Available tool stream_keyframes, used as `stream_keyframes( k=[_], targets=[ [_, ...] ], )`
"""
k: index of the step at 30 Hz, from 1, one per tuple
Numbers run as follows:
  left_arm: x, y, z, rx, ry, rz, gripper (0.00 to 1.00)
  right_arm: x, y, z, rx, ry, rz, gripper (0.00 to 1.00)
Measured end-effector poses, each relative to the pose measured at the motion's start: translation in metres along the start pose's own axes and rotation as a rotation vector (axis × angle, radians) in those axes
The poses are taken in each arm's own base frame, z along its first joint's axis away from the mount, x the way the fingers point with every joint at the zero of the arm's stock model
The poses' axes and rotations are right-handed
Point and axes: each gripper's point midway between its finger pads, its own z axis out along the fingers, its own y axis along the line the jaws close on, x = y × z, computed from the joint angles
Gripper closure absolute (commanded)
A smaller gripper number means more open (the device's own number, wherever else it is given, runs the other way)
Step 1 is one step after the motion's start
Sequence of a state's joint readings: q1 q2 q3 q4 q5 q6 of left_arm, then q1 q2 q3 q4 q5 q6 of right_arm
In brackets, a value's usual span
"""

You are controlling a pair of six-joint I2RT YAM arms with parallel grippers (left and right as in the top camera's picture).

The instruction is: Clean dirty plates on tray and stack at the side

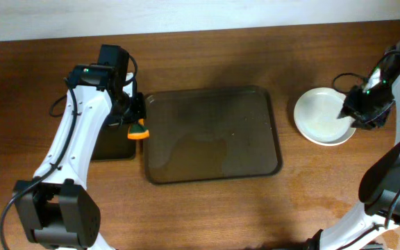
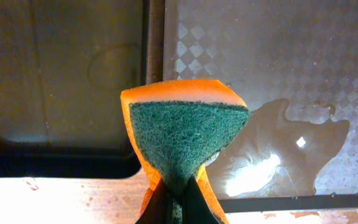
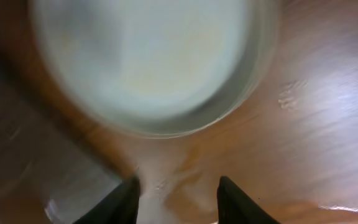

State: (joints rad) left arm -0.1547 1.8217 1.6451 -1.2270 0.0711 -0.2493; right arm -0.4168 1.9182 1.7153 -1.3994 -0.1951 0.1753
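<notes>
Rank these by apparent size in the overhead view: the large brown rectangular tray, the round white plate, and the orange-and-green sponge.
1. Large brown rectangular tray: clearly the largest.
2. Round white plate: much smaller than the tray.
3. Orange-and-green sponge: smallest, though the arm holding it partly hides it.

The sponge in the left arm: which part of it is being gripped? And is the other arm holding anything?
The left fingers pinch the sponge by its upper end. The right fingers stand apart near the plate, holding nothing.
</notes>
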Motion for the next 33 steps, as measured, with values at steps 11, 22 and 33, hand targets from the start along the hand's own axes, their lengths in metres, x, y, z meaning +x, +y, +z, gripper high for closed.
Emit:
stream_keyframes(
  k=[11, 22, 33],
  targets=[
    [-0.053, 0.082, 0.014, 0.014, -0.188, -0.207, 1.00, 0.130, 0.219, 0.029, -0.286, 0.046, -0.713, 0.46],
    [-0.089, 0.079, 0.083, 0.074, -0.247, -0.193, 1.00, 0.229, 0.294, 0.125, -0.144, -0.205, -0.970, 0.39],
    [-0.069, 0.086, 0.103, 0.043, -0.136, -0.214, 0.86, 0.223, 0.292, 0.125, -0.115, -0.232, -0.960, 0.38]
  ],
)
